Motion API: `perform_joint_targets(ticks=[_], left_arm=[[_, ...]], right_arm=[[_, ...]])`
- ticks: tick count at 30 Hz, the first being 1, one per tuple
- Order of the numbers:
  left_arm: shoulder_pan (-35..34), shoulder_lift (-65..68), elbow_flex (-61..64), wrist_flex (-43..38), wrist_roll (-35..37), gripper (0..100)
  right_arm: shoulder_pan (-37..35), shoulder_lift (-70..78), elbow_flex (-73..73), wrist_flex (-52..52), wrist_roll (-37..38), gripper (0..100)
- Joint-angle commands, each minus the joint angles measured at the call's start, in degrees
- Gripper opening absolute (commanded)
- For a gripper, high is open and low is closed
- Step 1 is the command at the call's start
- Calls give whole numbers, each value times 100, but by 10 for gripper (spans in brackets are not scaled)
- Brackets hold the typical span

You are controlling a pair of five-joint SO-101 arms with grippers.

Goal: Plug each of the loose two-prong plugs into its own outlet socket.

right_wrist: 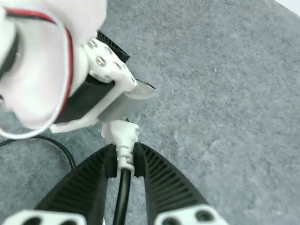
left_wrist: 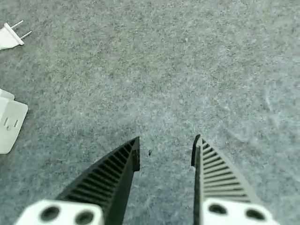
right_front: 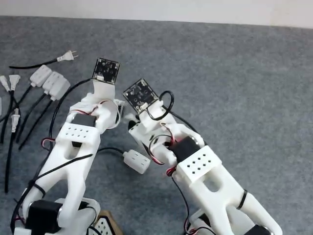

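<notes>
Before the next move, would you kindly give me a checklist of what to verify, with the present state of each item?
1. Right tool shut on plug: ok.
2. Prongs straight and aimed: cannot tell, hidden behind the left arm.
3. Path ahead of the held plug free: not ok, the left arm sits close in front.
4. Left tool open and empty: ok.
5. Socket block, visible slots free: ok.
</notes>
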Motion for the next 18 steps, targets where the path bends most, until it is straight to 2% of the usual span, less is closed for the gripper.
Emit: perform_joint_targets(ticks=[1, 6, 10, 15, 18], left_arm=[[-198, -31, -180, 44, 44, 197], [-919, 22, -602, 26, 44, 197], [-1464, 22, -585, -343, 26, 197], [-1903, 22, -505, -360, 9, 197], [-1965, 22, -259, -369, -132, 197]], right_arm=[[163, -312, -462, 259, 70, 7], [154, -312, -681, 1059, 413, 7], [4, -198, -1710, 2334, 1055, 7], [-391, 752, -3257, 4136, 2251, 7], [-558, 1622, -4119, 5112, 3367, 7]])
